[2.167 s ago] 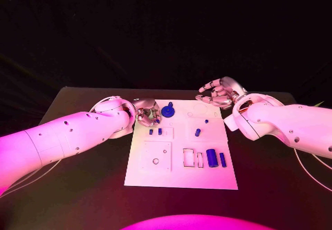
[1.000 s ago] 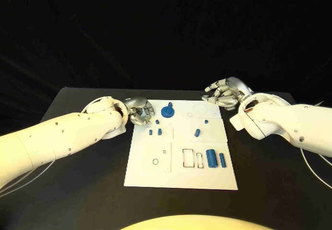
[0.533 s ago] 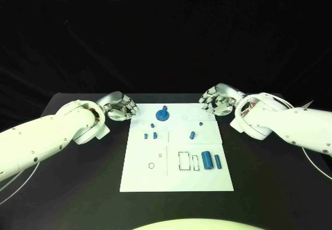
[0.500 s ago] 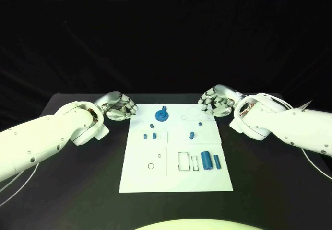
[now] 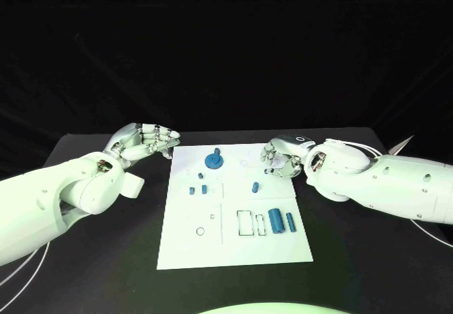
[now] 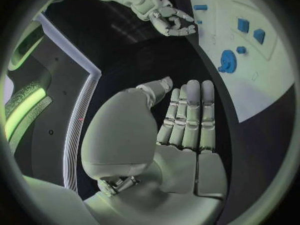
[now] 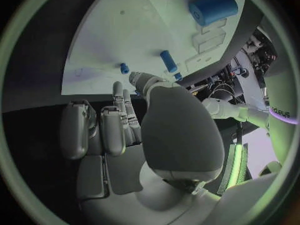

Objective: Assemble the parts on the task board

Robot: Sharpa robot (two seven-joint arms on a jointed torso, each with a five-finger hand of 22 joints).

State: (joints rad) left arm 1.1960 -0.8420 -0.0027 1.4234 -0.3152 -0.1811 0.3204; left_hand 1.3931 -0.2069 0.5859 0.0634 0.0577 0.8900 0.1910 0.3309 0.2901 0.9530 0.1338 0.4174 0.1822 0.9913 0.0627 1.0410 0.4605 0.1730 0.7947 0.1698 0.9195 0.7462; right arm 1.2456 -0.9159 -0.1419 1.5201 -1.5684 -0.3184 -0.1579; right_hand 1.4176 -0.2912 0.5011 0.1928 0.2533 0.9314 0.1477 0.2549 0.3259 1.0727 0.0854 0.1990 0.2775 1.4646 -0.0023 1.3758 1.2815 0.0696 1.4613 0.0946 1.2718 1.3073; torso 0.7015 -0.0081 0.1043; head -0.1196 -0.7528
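Parts lie scattered on the white task board, which sits in the middle of the black table. A blue gear stands near the board's far edge, and a thick blue cylinder lies toward its near right side. The left hand hovers just off the board's far left corner, fingers straight and close together, holding nothing. The right hand hangs over the board's far right corner, fingers curled inward, nothing in them.

only partly legible text, perhaps too small
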